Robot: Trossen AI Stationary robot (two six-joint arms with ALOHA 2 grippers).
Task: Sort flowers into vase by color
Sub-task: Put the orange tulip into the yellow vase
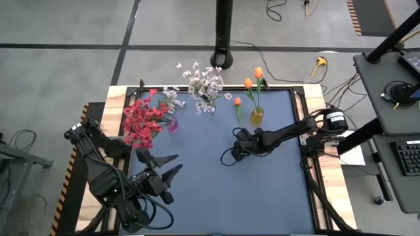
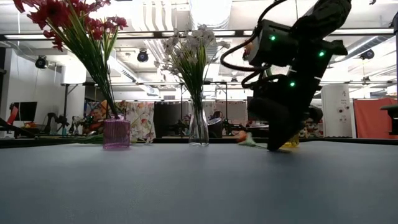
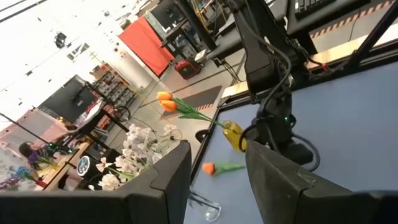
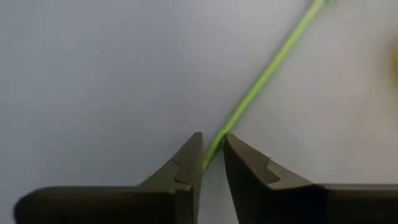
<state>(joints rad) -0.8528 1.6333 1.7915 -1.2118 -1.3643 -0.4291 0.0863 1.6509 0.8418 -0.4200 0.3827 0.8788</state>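
Bare mat (image 1: 262, 196) open toward six o'clock, right gripper (image 4: 212, 152) low at centre pinching orange flower stem (image 4: 267, 71), left gripper (image 1: 167, 167) parted at seven o'clock.

A blue-topped table (image 1: 216, 196) with a wooden rim carries three vases along its far edge: a pink vase (image 1: 172, 124) toward the left, a clear glass vase (image 1: 210, 111) in the middle, a yellow vase (image 1: 256, 116) toward the right. One orange flower (image 1: 237, 107) lies flat between the last two.
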